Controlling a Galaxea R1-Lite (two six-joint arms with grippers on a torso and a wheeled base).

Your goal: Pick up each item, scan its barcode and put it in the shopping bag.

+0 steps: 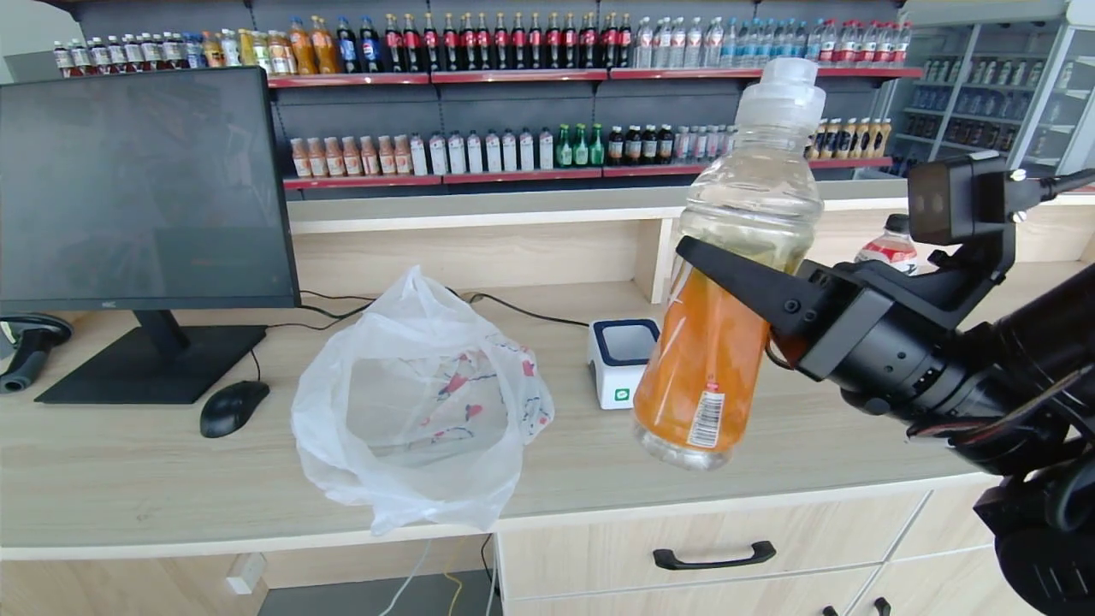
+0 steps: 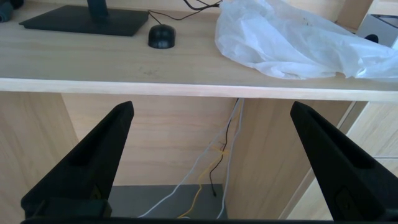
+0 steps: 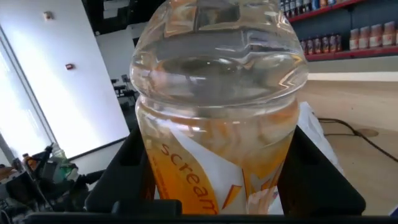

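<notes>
Bottle (image 1: 710,376) clamped in right gripper (image 1: 723,274), tilted above desk (image 1: 128,479). Barcode (image 1: 707,419) faces away from scanner (image 1: 622,359); best to turn it toward scanner window and hold steady. Left gripper (image 2: 211,109) wide, empty.

Counter (image 1: 128,470): bag (image 1: 419,402); scanner (image 1: 622,359); mouse (image 1: 233,407); monitor (image 1: 145,192)

The right claw (image 1: 727,282) grips a bottle (image 1: 710,368) of orange drink at mid-body, tilted, in the air above the tabletop (image 1: 128,462), just right of the scanner (image 1: 622,359). An open bag (image 1: 419,402) sits left of the scanner, with the mouse (image 1: 233,407) and monitor (image 1: 141,184) farther left.
</notes>
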